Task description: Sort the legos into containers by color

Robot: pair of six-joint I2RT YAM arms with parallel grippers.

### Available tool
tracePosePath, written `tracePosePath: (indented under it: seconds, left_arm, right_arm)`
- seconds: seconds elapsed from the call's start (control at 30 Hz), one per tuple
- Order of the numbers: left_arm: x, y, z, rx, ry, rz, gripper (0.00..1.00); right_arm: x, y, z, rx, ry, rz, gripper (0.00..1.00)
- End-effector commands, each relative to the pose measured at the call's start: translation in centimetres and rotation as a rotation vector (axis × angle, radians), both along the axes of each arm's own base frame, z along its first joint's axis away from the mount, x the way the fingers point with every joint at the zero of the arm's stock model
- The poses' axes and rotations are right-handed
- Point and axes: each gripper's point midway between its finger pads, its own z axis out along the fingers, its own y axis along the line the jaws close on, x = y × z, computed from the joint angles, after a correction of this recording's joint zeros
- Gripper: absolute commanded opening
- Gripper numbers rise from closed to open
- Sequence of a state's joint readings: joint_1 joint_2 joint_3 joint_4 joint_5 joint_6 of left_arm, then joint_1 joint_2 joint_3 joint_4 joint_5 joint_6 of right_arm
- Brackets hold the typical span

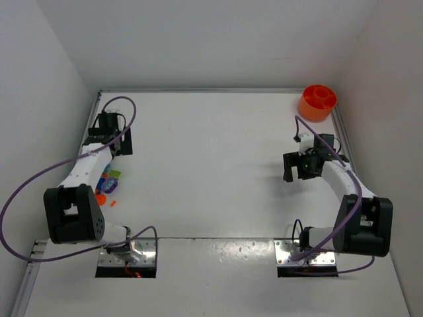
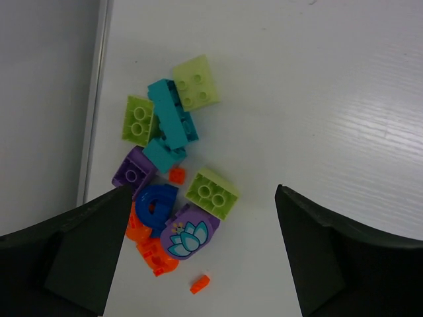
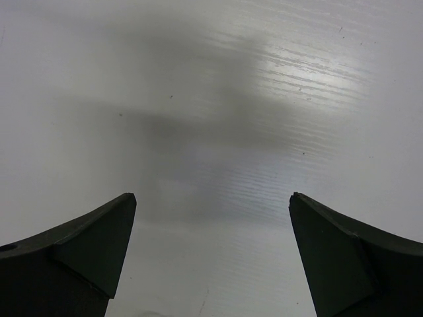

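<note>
The legos (image 2: 170, 113) lie in a loose pile near the table's left edge: three lime bricks, cyan bricks, a purple brick, a blue arch (image 2: 156, 206), a purple piece with a lotus print (image 2: 190, 236) and small orange pieces (image 2: 200, 283). From above, part of the pile (image 1: 106, 185) shows beside the left arm. My left gripper (image 2: 203, 188) hangs open above the pile's far end, holding nothing. One container, a round orange tub (image 1: 318, 102) with divider walls, stands at the far right corner. My right gripper (image 3: 213, 196) is open over bare table, short of the tub (image 1: 301, 166).
A metal rail (image 2: 99, 99) and the white side wall run close along the left of the pile. White walls enclose the table at the back and on the right, with the tub close to the right rail.
</note>
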State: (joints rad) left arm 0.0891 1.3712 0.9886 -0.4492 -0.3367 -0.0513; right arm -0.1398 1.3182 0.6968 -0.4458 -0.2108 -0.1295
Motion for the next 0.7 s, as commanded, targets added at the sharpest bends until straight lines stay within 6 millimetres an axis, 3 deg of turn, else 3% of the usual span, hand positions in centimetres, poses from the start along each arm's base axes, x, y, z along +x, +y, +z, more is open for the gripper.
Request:
tracePosePath:
  seconds: [0.0, 0.17, 0.3, 0.37, 0.67]
  left_arm:
    - [0.8, 2.9, 0.6, 0.000, -0.023, 0.099, 0.95]
    - [1.7, 4.8, -2.4, -0.075, 0.040, 0.101, 0.86]
    - [2.6, 5.9, -4.9, -0.142, 0.093, 0.047, 0.86]
    - [2.8, 6.4, -5.4, -0.167, 0.097, -0.006, 0.92]
    - [4.1, 8.1, -5.8, -0.171, 0.093, -0.076, 0.93]
  right_arm:
    - [0.9, -0.4, 0.1, -0.018, -0.027, -0.022, 1.00]
    - [1.3, -0.6, 0.0, -0.022, -0.023, -0.035, 1.00]
    - [1.5, -0.6, -0.1, -0.020, -0.010, -0.035, 1.00]
    - [1.2, -0.6, -0.2, -0.019, -0.001, -0.035, 1.00]
    - [1.1, -0.6, -0.7, -0.017, 0.019, -0.034, 1.00]
